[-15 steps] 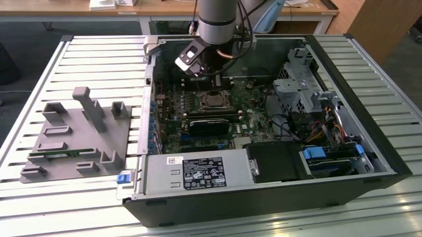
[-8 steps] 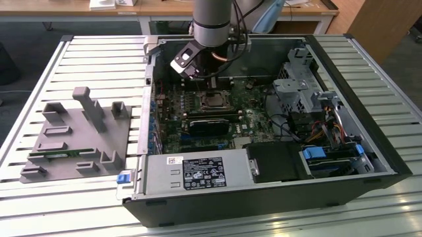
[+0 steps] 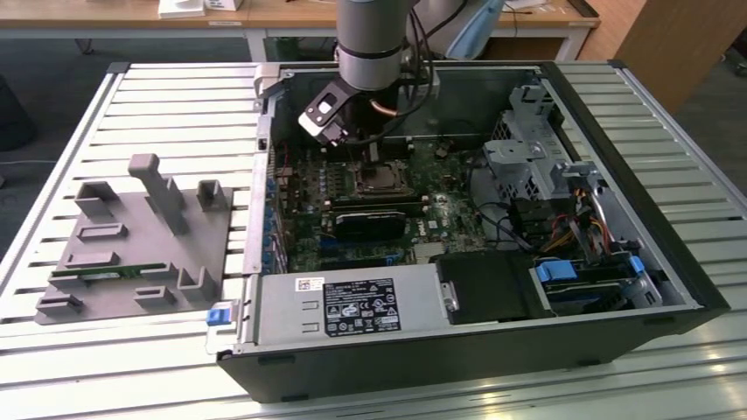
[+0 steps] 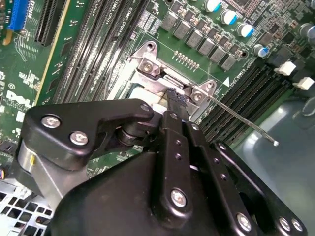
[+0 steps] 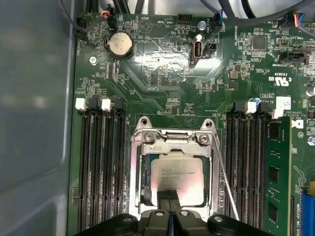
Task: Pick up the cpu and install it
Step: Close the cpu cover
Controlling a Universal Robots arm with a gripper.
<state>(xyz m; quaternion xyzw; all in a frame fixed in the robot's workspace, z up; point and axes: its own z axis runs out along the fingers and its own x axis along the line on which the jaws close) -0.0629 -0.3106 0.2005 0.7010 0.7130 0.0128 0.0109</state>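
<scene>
First wrist view: gripper (image 5: 170, 196) fingers pressed together, no gap between them, nothing visibly pinched. The dark tip overlaps the middle of one edge of the cpu (image 5: 178, 172); cannot tell whether it touches or hovers just above. The cpu lies flat inside the socket (image 5: 135, 167), silver top up, sides square to the metal frame. Being square, it has no long axis. It sits straight below the tip, and the rest of the chip reaches away toward the frame's two-screw end. A thin wire lever (image 5: 224, 172) stands beside the frame. Memory slots (image 5: 98, 167) flank the socket on both sides. Exterior view: arm reaches down into the open case (image 3: 653, 262). A grey tray (image 3: 129, 236) sits well apart, on the exterior view's left.
</scene>
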